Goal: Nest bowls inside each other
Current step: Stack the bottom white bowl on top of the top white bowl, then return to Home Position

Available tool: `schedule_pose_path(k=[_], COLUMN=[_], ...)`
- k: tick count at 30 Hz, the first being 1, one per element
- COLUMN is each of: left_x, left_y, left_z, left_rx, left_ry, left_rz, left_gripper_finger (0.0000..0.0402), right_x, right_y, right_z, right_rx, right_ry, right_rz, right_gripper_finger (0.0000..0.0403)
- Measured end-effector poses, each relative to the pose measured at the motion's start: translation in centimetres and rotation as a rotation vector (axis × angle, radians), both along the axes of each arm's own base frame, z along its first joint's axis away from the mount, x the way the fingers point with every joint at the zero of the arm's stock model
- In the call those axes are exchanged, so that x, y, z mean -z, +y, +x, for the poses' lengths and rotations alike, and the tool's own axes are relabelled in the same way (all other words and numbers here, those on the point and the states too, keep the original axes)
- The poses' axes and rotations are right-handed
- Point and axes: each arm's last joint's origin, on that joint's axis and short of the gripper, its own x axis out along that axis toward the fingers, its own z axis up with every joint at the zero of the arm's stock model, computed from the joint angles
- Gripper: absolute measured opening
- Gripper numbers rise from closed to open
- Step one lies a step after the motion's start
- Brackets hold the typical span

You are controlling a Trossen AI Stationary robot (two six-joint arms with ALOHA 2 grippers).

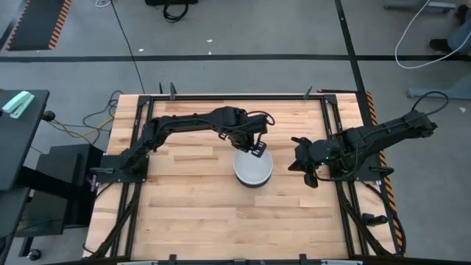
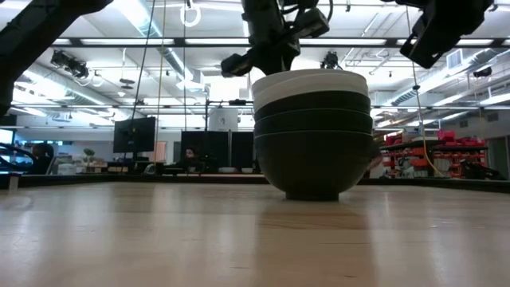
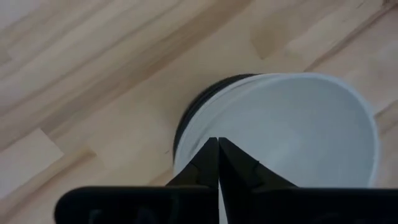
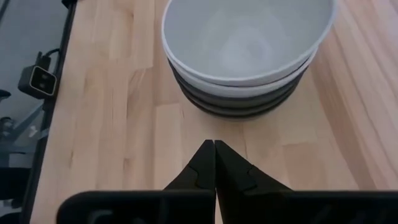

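The bowls stand as one nested stack (image 1: 253, 169) at the table's middle, two glossy white ones (image 4: 245, 50) on top and matte black ones (image 2: 312, 151) beneath; the lowest black bowl rests by its foot on the wood. My left gripper (image 1: 257, 151) is shut and points down over the far rim of the top white bowl (image 3: 292, 124). My right gripper (image 1: 296, 163) is shut and hangs raised off the table (image 2: 434, 36), to the right of the stack, with a gap between them (image 4: 214, 143). My left gripper's shut fingertips (image 3: 217, 146) stand at the far rim (image 3: 186, 146) of the top white bowl, coming from above. Whether they touch the rim I cannot tell. Nothing is between the fingers.
Bare wood lies on all sides of the stack (image 1: 191, 213). A black metal frame (image 1: 235, 96) runs round the table's edges. Beyond the far edge the low view shows a room with monitors and shelves (image 2: 135, 135).
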Motion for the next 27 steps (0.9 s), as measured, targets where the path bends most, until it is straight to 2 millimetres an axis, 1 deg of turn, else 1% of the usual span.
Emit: schedule_pose_path(k=[4,9,12,14,19,23,27], left_x=[0.6,1.6,1.5,1.1,-1.0,-2.4,-2.7], left_y=[0.3,0.2,0.2,0.2,0.3,0.4,0.3], left_z=[0.1,0.5,0.7,0.8,0.9,0.9,0.3], left_rx=[-0.002,0.000,0.002,0.002,0.021,0.028,0.014], left_ry=[0.022,0.042,0.026,0.006,-0.070,-0.106,-0.075], left_rz=[-0.016,-0.024,-0.023,-0.021,-0.001,0.063,0.131], left_gripper_finger=[0.0007,0.0022,0.0017,0.0010,0.0008,0.0033,0.0052], right_x=[-0.1,-0.3,-0.4,-0.5,-1.0,-1.5,-1.6], right_y=[0.0,0.1,0.1,0.1,0.2,0.4,0.3], right_z=[0.1,0.3,0.4,0.5,0.9,1.3,1.6], right_rx=[0.000,-0.004,-0.011,-0.018,-0.048,-0.066,-0.072], right_ry=[-0.011,-0.051,-0.065,-0.076,-0.140,-0.215,-0.230], right_rz=[0.005,0.011,0.008,0.004,-0.014,-0.019,-0.030], right_gripper_finger=[0.0004,0.0002,0.0004,0.0005,0.0002,0.0003,0.0002])
